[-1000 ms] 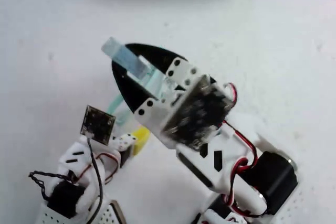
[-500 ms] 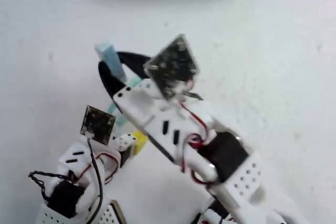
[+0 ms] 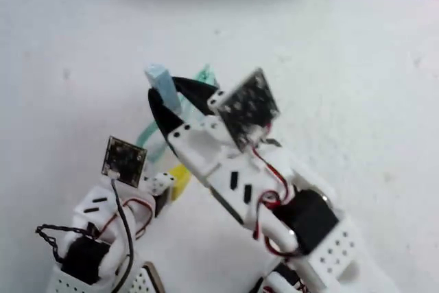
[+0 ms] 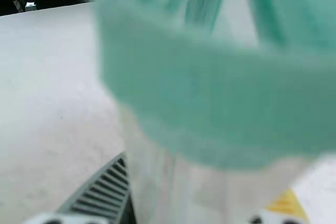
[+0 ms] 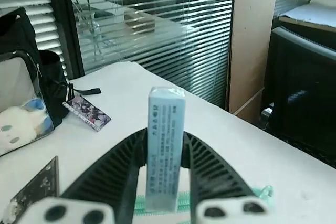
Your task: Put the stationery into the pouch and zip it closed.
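Note:
A light blue eraser block point(image 3: 162, 84) stands nearly upright, and my right gripper point(image 3: 169, 98) is shut on it with its black fingers just above the teal pouch point(image 3: 204, 74). In the right wrist view the eraser point(image 5: 165, 150) is clamped between the two black fingers point(image 5: 118, 169), with the pouch's teal zipper edge point(image 5: 262, 192) beneath. My left gripper point(image 3: 175, 182), with its yellow finger, sits at the pouch's near end, shut on its edge. Up close in the left wrist view, the teal pouch point(image 4: 210, 93) runs down between the ridged black finger point(image 4: 102, 195) and the yellow one point(image 4: 286, 203).
The white table point(image 3: 357, 66) spreads open to the right and far side. Both arm bodies crowd the near edge. On the table behind the eraser lie a black bag point(image 5: 31, 66), a soft toy point(image 5: 21, 121) and a small card point(image 5: 86, 109).
My right arm turned its wrist and tipped the eraser from slanting to nearly upright, ending slightly right over the pouch. My left arm barely moved.

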